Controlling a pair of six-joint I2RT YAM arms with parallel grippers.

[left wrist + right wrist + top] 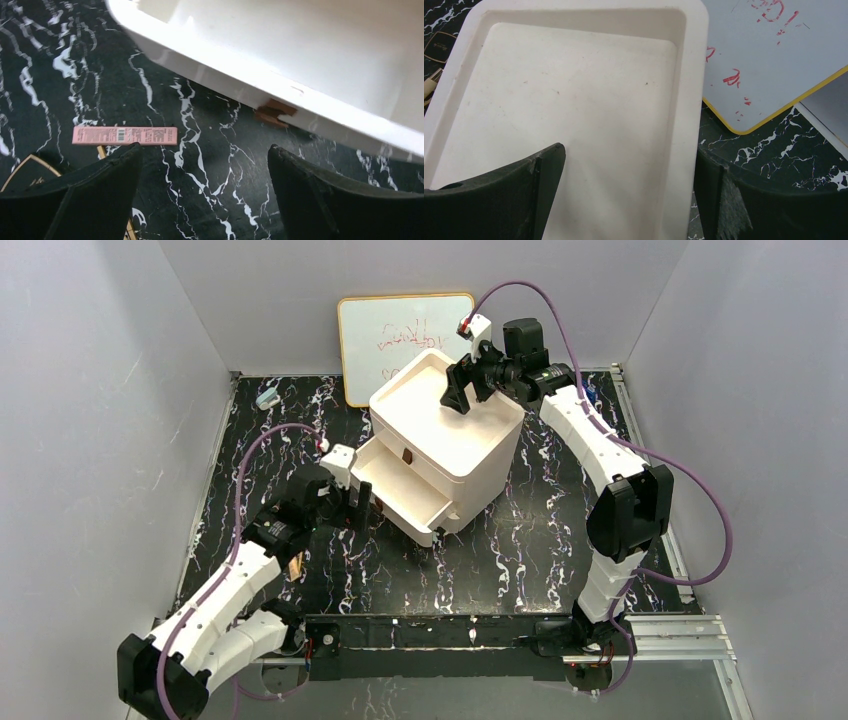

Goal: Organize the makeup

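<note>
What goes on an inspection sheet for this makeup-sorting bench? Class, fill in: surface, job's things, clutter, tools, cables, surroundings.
Surface: black marbled table, white veins.
Job's things: pink palette lying flat on the table near the white drawer unit; dark compact partly hidden behind the left tool's finger; the unit's lower drawer stands open; nothing seen in its top tray.
Clutter: small pale-blue object at the back left.
Tools: left tool open, empty, above the table by the drawer front; right tool open, empty, over the top tray.
Cables: purple cables loop off both arms, touching no makeup.
Surroundings: whiteboard with red scribbles at the back; grey walls.
</note>
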